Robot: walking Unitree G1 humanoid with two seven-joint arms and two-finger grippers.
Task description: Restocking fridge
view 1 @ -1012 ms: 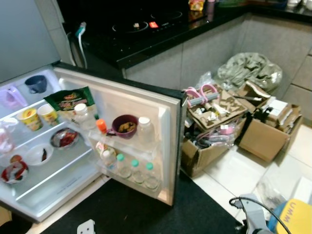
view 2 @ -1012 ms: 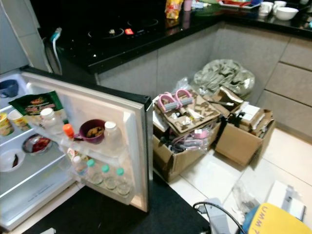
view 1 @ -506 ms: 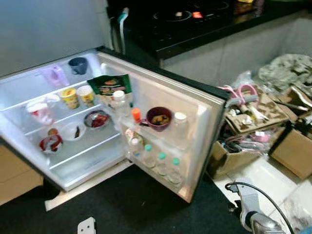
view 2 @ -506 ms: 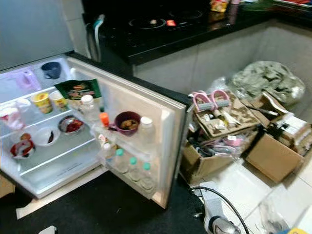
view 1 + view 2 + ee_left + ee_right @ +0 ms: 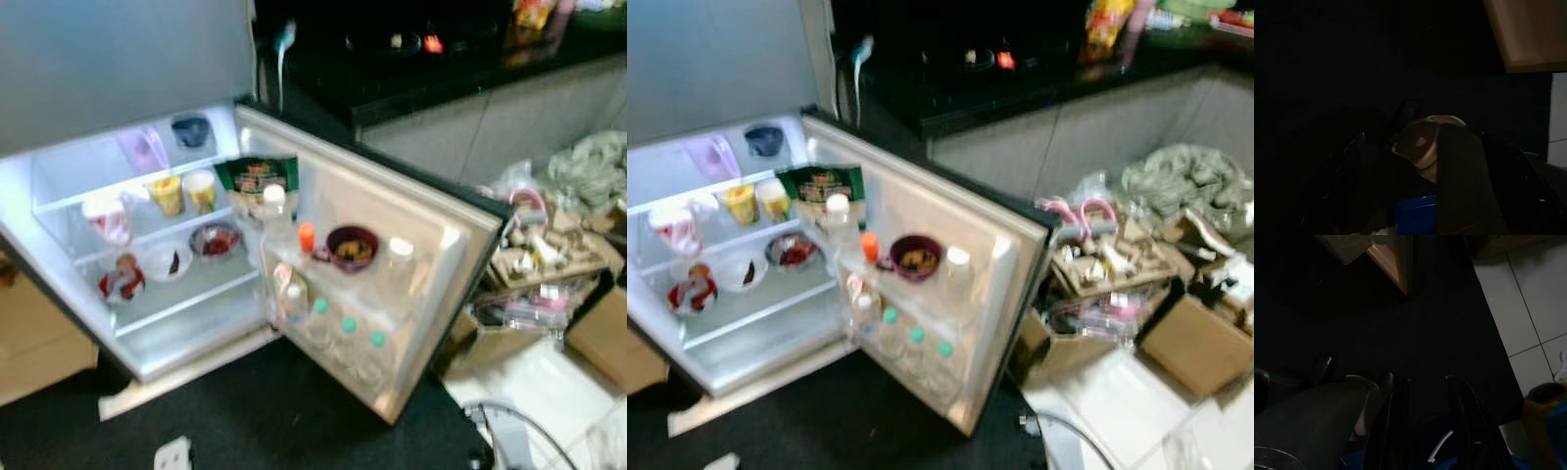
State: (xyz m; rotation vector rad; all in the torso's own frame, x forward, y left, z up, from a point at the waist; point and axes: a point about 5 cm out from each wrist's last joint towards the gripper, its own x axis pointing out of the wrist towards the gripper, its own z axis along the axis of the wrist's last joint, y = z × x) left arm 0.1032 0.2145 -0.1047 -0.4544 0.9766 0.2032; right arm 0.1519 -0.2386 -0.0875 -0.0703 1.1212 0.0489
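Observation:
The small fridge point(image 5: 186, 333) stands open and lit, its door point(image 5: 421, 230) swung out to the right. On its shelves are two yellow cups point(image 5: 182, 192), a green snack packet point(image 5: 257, 177), a blue cup point(image 5: 189, 130) and several small bowls point(image 5: 216, 240). The door rack carries a maroon bowl point(image 5: 353, 247), an orange-capped bottle point(image 5: 306, 238) and three green-capped bottles point(image 5: 345, 338). My right gripper point(image 5: 1425, 431) hangs open over the dark mat, nothing between its fingers point(image 5: 1392, 426). The left wrist view is very dark, with a tan round shape point(image 5: 1422, 142) and something blue point(image 5: 1413, 215) near the left gripper.
A black mat point(image 5: 255, 411) lies before the fridge. Open cardboard boxes point(image 5: 534, 274) full of clutter crowd the white tiles point(image 5: 529, 367) on the right. A black counter with a hob point(image 5: 411, 59) runs behind. A wooden cabinet point(image 5: 34, 338) stands left of the fridge.
The whole picture has shifted: the camera turned left, bringing the fridge towards the middle and pushing the boxes to the right edge. Nothing in the fridge has moved.

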